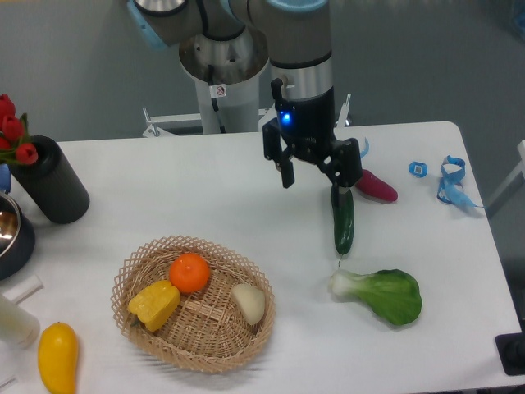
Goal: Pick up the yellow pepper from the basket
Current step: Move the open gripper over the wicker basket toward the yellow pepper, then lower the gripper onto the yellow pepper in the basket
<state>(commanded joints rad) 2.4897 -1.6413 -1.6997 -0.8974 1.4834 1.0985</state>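
The gripper (312, 176) hangs above the white table (205, 180) with its two fingers spread apart and nothing between them, well away from the basket (135, 336). The yellow pepper (154, 304) lies in the basket's left part, just beside the orange (190, 272) and apart from a pale, pointed vegetable (250, 303). The likeliest slip is a grip on the wrong yellow thing: a smooth oval yellow fruit (57, 356) lies outside the basket, near its left rim. The pepper looks blocky, lobed and glossy, so the fingers may slide off a ridge, or bump the round orange. The basket is light woven wicker with an open lattice rim and could shift or catch a fingertip.
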